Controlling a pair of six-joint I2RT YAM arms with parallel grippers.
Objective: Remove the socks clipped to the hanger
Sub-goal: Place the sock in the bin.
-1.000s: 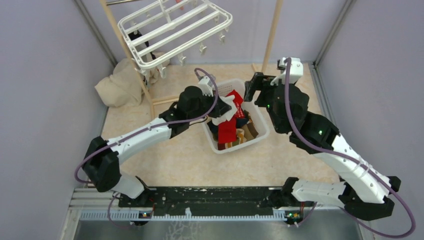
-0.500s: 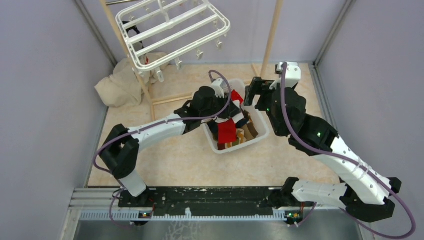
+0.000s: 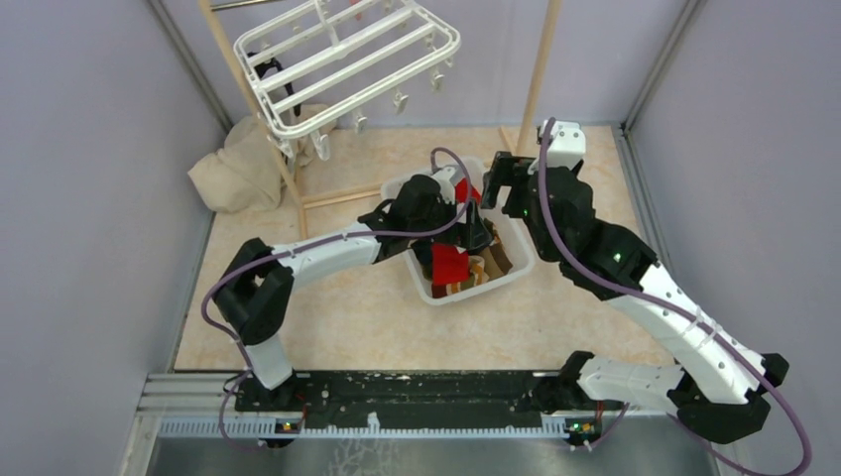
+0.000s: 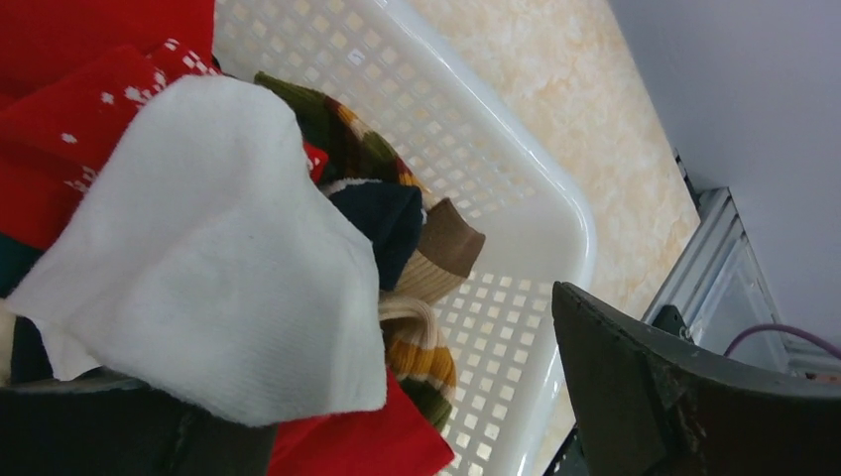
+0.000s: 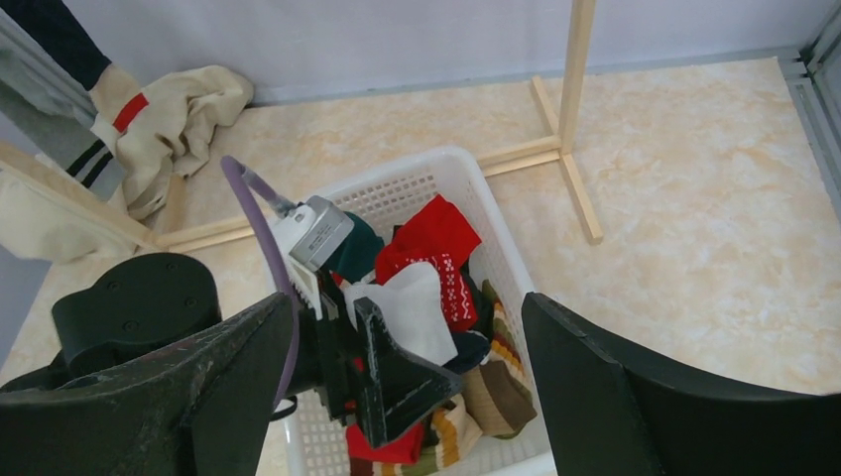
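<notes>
- The left gripper (image 3: 476,230) hangs over the white basket (image 3: 518,260), its jaws spread wide and clamping nothing
- A white sock (image 4: 208,268) lies draped over one of its fingers (image 4: 89,431); the other finger (image 4: 684,397) stands well apart from it
- The right gripper (image 3: 501,178) hovers above the basket's far edge, its jaws also wide apart and nothing between them
- The basket sits near the middle of the tabletop (image 3: 337,317) and holds a heap of socks (image 5: 436,297): red with white pattern, dark navy, brown and olive-striped
- The hanger (image 3: 347,61), a white barred frame, hangs tilted above the tabletop's far-left corner, between two wooden poles (image 3: 540,69)
- A dark sock (image 3: 262,73) hangs under the hanger's left edge; I cannot tell which clip holds it
- A beige cloth heap (image 3: 233,169) lies in the far-left corner, beside the left pole's foot
</notes>
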